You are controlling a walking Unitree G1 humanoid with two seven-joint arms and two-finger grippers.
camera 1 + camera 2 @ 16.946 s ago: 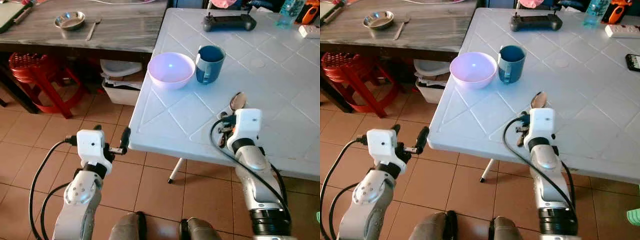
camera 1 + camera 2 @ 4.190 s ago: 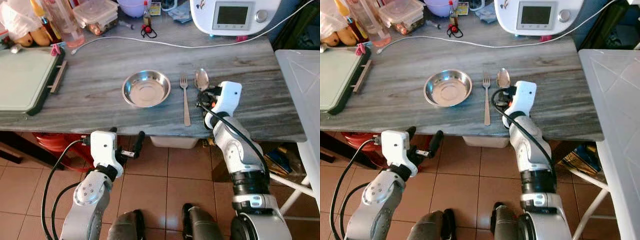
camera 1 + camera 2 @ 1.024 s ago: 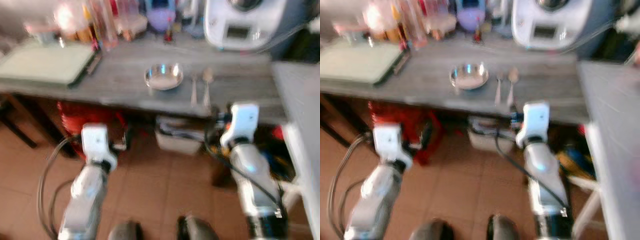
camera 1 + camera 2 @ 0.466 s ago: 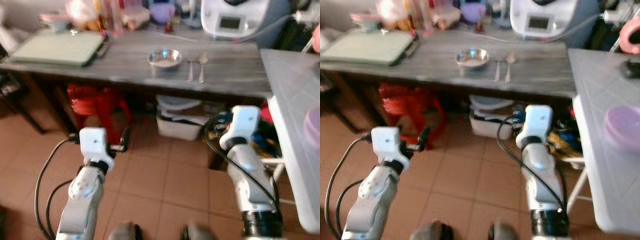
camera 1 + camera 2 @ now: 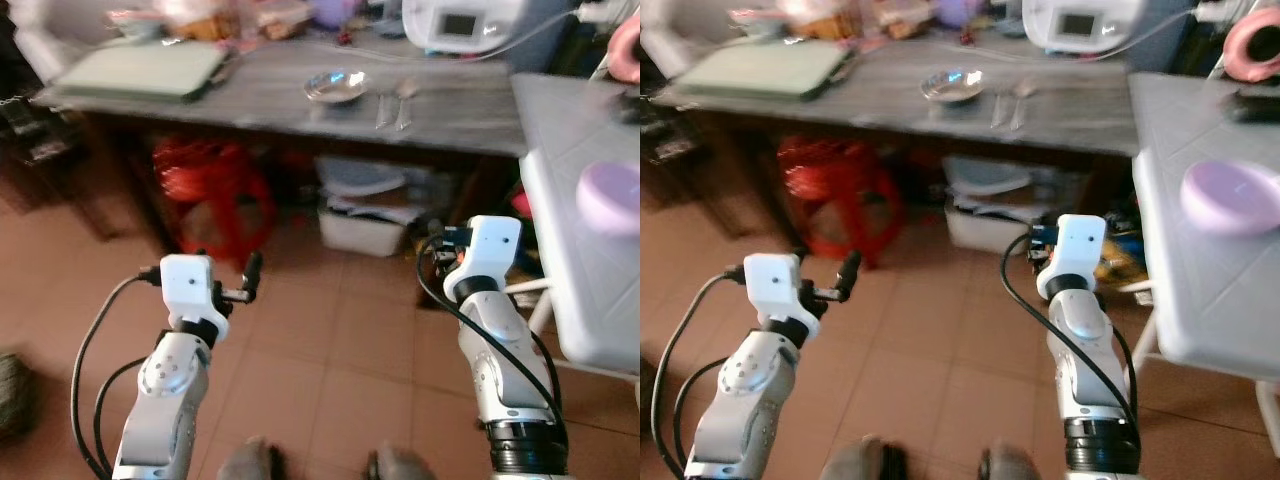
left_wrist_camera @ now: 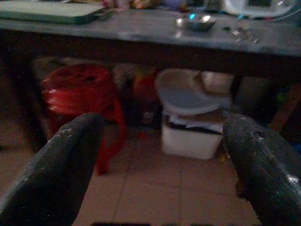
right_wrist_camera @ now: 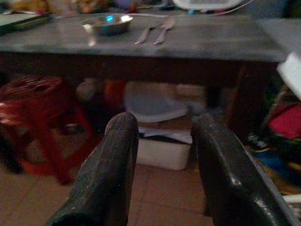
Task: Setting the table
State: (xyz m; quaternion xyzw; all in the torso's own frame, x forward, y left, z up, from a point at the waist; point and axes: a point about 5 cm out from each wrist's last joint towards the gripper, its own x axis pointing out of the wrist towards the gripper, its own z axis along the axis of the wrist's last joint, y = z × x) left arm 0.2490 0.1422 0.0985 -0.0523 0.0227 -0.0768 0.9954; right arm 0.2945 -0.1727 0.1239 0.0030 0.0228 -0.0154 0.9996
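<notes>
Both grippers empty, held just above table height, well back from grey table (image 5: 470,110). Left gripper (image 6: 155,155) fingers wide apart; right gripper (image 7: 164,155) fingers apart w/ small gap.

Steel bowl (image 5: 336,86) on grey table, fork (image 5: 382,108) + spoon (image 5: 403,102) just beside it. Purple bowl (image 5: 610,197) on white table (image 5: 560,260) at right.

Next pick judged to be purple bowl: table should be neared slow, arm kept above edge.

Floor open ahead. Red stool (image 5: 215,195) + white bin (image 5: 365,215) under table, white table corner close to right arm – should be kept clear of

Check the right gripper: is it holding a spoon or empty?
Empty. In the right wrist view the right gripper has its fingers parted with nothing between them, and the spoon lies beside the fork on the grey counter.
</notes>
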